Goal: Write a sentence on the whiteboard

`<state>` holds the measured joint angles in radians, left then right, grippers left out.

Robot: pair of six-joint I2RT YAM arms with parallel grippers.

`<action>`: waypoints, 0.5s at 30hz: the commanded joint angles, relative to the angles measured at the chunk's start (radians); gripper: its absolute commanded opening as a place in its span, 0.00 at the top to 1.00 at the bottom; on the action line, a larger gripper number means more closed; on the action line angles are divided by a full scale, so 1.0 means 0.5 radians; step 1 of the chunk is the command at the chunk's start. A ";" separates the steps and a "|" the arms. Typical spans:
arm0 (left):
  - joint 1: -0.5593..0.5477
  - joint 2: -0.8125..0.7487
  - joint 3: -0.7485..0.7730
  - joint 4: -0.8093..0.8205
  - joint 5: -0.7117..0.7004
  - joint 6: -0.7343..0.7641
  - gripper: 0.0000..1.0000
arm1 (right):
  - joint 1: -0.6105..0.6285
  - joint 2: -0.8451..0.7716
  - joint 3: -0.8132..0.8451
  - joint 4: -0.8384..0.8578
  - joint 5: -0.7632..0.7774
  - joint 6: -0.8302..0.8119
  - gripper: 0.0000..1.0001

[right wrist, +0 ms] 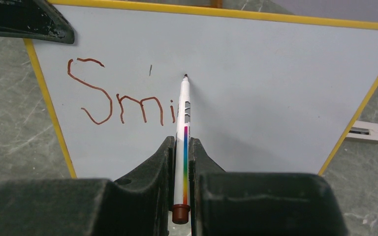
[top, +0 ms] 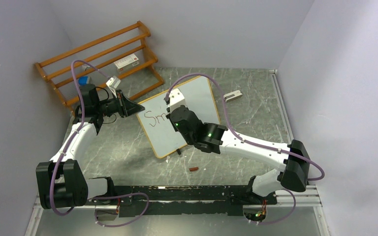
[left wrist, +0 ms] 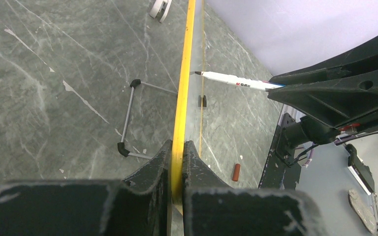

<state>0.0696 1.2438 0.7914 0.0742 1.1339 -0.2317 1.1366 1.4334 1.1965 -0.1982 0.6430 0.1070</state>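
Closest to the arm bases, a little reddish-brown cap-looking thing [top: 194, 169] lies on the grey marbled table [top: 128, 147]; it's too small to say more.

Next is the whiteboard [top: 197, 98], standing angled mid-table. It has a smooth white face, rounded corners and a thin yellowish frame. The left wrist camera sees it edge-on, with a grey wire stand [left wrist: 128, 115] on black feet behind it.

The right gripper [right wrist: 180, 147] has its black fingers squeezed onto a white marker [right wrist: 183, 118] with a rainbow stripe. The tip is up at the board face, but I can't tell if it's actually touching. From above, the wrist hides that gripper completely.

The sentence [right wrist: 123, 105] is only "Smi" in reddish-brown strokes, plus a tiny tick above. From overhead the arm covers part of it, so you just read "Sm".

The left gripper [left wrist: 177, 150] pinches the board's left frame edge between scuffed black fingers.

Right of the board lies a small white object [top: 233, 96], cut off in the right wrist view. At the back is an orange-brown slatted wooden rack [top: 98, 44] holding a small box [top: 127, 62].
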 commanded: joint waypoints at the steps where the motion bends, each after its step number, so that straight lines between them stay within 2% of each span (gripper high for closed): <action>1: 0.029 0.045 0.013 -0.064 -0.148 0.178 0.95 | -0.026 0.025 0.076 0.070 0.006 -0.018 1.00; 15: 0.029 0.045 0.017 -0.073 -0.154 0.185 0.95 | -0.033 0.057 0.087 -0.128 -0.051 0.056 1.00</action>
<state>0.0696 1.2446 0.7921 0.0727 1.1336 -0.2306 1.1294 1.4410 1.2160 -0.2119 0.6342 0.1123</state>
